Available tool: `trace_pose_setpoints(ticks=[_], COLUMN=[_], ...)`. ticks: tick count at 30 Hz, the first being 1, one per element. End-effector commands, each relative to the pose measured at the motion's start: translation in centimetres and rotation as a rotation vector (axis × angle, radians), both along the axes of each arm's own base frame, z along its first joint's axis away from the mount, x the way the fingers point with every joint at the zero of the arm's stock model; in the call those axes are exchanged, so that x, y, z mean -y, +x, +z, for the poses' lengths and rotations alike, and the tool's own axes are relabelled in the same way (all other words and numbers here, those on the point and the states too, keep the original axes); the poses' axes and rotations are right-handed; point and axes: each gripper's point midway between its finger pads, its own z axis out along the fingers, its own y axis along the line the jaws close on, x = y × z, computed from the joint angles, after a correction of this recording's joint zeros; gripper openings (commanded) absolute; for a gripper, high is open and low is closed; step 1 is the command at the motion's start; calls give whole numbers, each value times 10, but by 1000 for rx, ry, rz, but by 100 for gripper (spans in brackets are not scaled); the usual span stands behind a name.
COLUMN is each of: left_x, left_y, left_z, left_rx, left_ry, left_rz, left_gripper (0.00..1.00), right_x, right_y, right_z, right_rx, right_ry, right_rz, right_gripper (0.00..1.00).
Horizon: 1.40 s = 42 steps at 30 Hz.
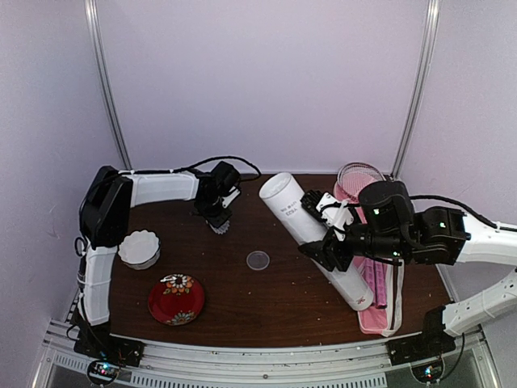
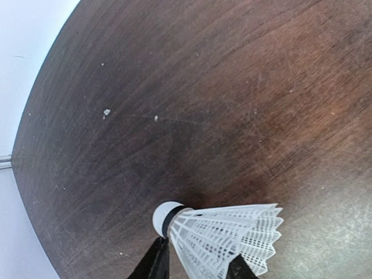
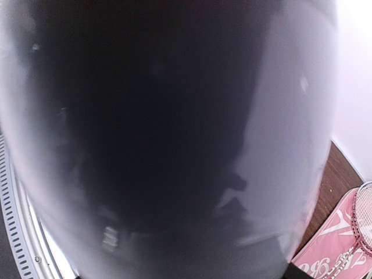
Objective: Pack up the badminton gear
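Note:
My left gripper [image 1: 216, 217] is shut on a white plastic shuttlecock [image 1: 220, 227] just above the table at the back left. In the left wrist view the shuttlecock [image 2: 224, 238] lies sideways between my black fingers [image 2: 152, 263], cork end to the left. My right gripper [image 1: 322, 229] is clamped across the long white tube [image 1: 303, 222], whose open end [image 1: 279, 190] points to the back left. The tube [image 3: 174, 139] fills the right wrist view and hides the fingers. The pink bag [image 1: 378, 311] lies under it at the right, with racquet heads [image 1: 359, 178] at its far end.
A small clear round lid [image 1: 258, 259] lies mid-table. The white scalloped bowl [image 1: 139, 248] and the red floral plate [image 1: 176, 299] sit at the front left. The pink bag's lettering [image 3: 337, 253] and a racquet head [image 3: 366, 218] show at the right wrist view's corner.

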Motion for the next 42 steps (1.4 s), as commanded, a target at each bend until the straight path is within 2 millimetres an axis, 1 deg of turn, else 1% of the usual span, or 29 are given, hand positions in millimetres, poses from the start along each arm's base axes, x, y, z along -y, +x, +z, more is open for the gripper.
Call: trace_pose_setpoints(ticks=[1, 3, 5, 7, 9, 11, 13, 18, 19, 22, 27, 28, 30, 35, 38, 41, 42], left_x=[2, 2, 0, -3, -6, -9, -8, 4, 5, 13, 33, 38, 42, 50, 57, 64, 65], left_y=[12, 14, 14, 13, 10, 4, -5, -34, -41, -67, -129, -145, -169, -226, -257, -272, -274], left_z=[2, 2, 4, 11, 23, 42, 67, 142, 163, 209, 279, 293, 315, 362, 380, 390, 392], left_rx=[38, 44, 51, 68, 82, 97, 113, 153, 171, 177, 151, 133, 119, 110, 97, 88, 86], left_ry=[48, 54, 57, 56, 39, 4, -72, -310, -362, -509, -784, -845, -928, -1050, -1086, -1104, -1107], left_rz=[-15, -9, -1, 14, 26, 44, 52, -1, -20, -97, -326, -385, -472, -672, -778, -822, -825], left_gripper=[29, 24, 16, 6, 0, 0, 0, 0, 0, 0, 0, 0, 0, 0, 0, 0, 0], right_x=[-3, -2, -1, 0, 2, 4, 6, 10, 10, 13, 16, 17, 17, 17, 14, 10, 8], right_y=[2, 2, 2, 1, 1, 1, 0, -1, -2, -2, -1, -2, -2, -2, -1, -2, -2], right_z=[16, 16, 17, 17, 17, 14, 10, 4, 4, 6, 12, 11, 11, 11, 13, 16, 18], right_rx=[25, 26, 26, 26, 28, 27, 30, 53, 58, 77, 107, 108, 112, 118, 121, 119, 119], right_ry=[44, 43, 44, 45, 46, 44, 39, 18, 11, 4, 1, -5, -8, -14, -16, -10, -7], right_rz=[-8, -11, -11, -15, -19, -21, -16, -4, 0, 5, 6, 9, 14, 17, 21, 36, 41], right_gripper=[58, 58, 58, 58, 58, 58, 58, 58, 57, 57, 57, 57, 57, 57, 57, 57, 57])
